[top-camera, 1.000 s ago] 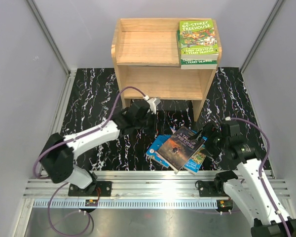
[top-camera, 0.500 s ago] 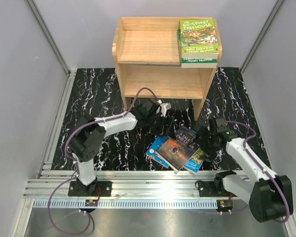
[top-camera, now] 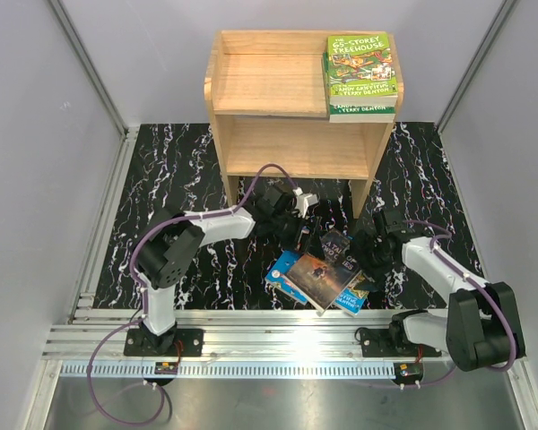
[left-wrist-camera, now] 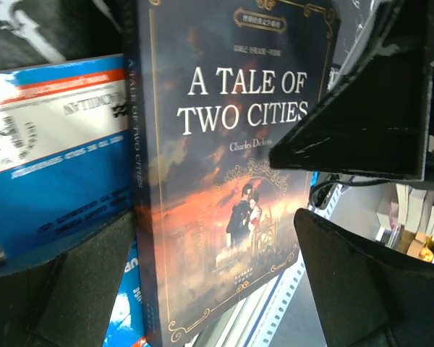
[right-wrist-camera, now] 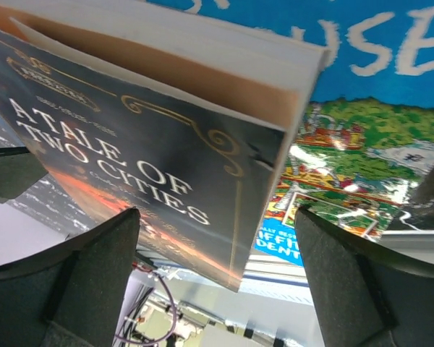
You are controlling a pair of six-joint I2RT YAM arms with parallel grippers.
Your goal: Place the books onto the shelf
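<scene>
The light-wood shelf (top-camera: pixel 291 98) stands at the back, with a green book (top-camera: pixel 360 74) lying flat on the right of its top. In front, the dark "A Tale of Two Cities" book (top-camera: pixel 325 269) (left-wrist-camera: pixel 224 181) (right-wrist-camera: pixel 145 166) lies on top of two blue cartoon-covered books (top-camera: pixel 285 267) (left-wrist-camera: pixel 50 166) (right-wrist-camera: pixel 347 173). My left gripper (top-camera: pixel 305 224) (left-wrist-camera: pixel 217 242) is open at the dark book's far edge, its fingers either side of the cover. At the book's right corner my right gripper (top-camera: pixel 360 249) (right-wrist-camera: pixel 217 235) is open, holding nothing.
A black marbled mat (top-camera: pixel 170 179) covers the table under the shelf and the pile. An aluminium rail (top-camera: pixel 278 327) runs along the near edge just beyond the books. Grey walls close in on left and right. The shelf's lower tier (top-camera: pixel 296 148) is open to the front.
Both arms have reached in toward the book pile. The left gripper went right and nearer to the dark book; the right gripper closed in on its right corner. Both stayed open.
</scene>
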